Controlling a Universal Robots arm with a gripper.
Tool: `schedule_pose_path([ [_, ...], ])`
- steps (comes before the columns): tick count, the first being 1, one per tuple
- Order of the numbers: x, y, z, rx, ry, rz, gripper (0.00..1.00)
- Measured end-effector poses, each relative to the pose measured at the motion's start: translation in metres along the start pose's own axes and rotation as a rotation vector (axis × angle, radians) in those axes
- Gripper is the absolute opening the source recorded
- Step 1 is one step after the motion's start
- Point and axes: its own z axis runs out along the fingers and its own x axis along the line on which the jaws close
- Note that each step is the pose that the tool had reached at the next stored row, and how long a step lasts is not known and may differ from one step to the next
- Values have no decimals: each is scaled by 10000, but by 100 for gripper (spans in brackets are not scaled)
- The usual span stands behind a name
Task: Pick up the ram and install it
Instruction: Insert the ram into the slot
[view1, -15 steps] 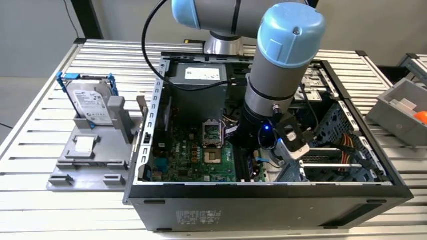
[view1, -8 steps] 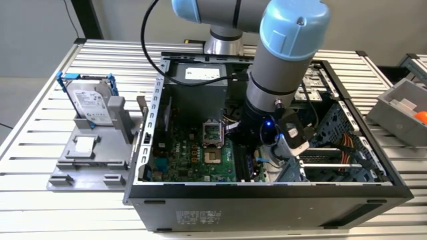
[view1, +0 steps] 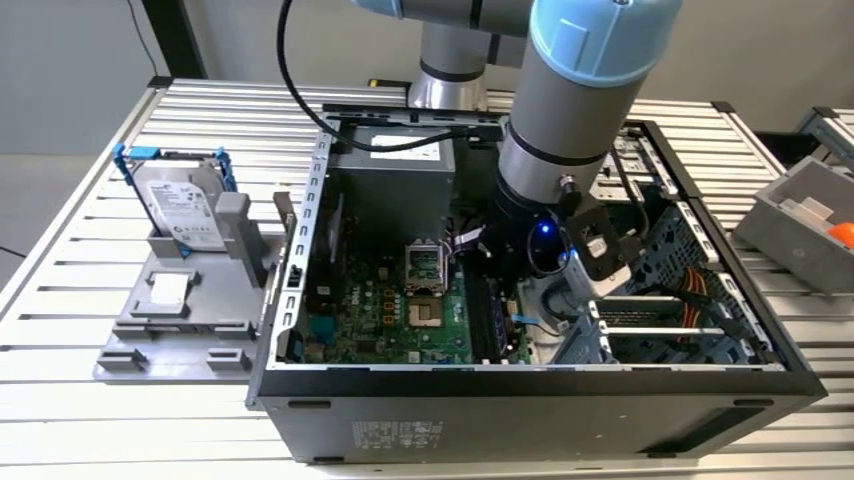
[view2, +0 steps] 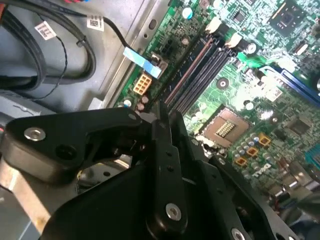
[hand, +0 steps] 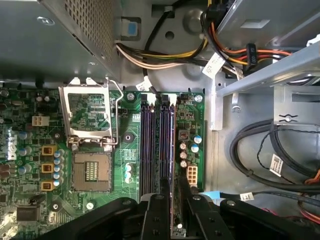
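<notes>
Inside the open black computer case (view1: 534, 385) on the slatted metal table (view1: 80, 430), the exterior view shows the grey and light-blue robot arm (view1: 574, 100) reaching down over the green motherboard (view1: 387, 310). Its black gripper (view1: 514, 300) is low among the parts, near the black memory slots (view1: 483, 318), and the arm's bulk hides the fingertips, so the grip cannot be judged from this side. On the exterior view's left, a silver hard drive in a blue frame (view1: 180, 205) stands on a grey plastic fixture (view1: 180, 320), well apart from the case.

From the second wrist view, the gripper (view2: 162, 122) has its black fingers (view2: 167, 165) drawn tight together on a thin edge-on strip, the ram (view2: 163, 111), most of it covered by the fingers. It sits just beside the near end of the memory slots (view2: 197, 67); whether it touches a slot cannot be told.

From the first wrist view, the gripper (hand: 172, 205) is cut off by the frame. Between its fingers (hand: 156, 215) the ram (hand: 173, 212) shows as a narrow dark strip lined up with the long memory slots (hand: 157, 140), beside the open silver processor socket (hand: 91, 150).
</notes>
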Motion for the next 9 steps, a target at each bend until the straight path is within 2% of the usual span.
schedule_pose_path([
  [9, 0, 0, -12, 1, 1, 0, 0],
])
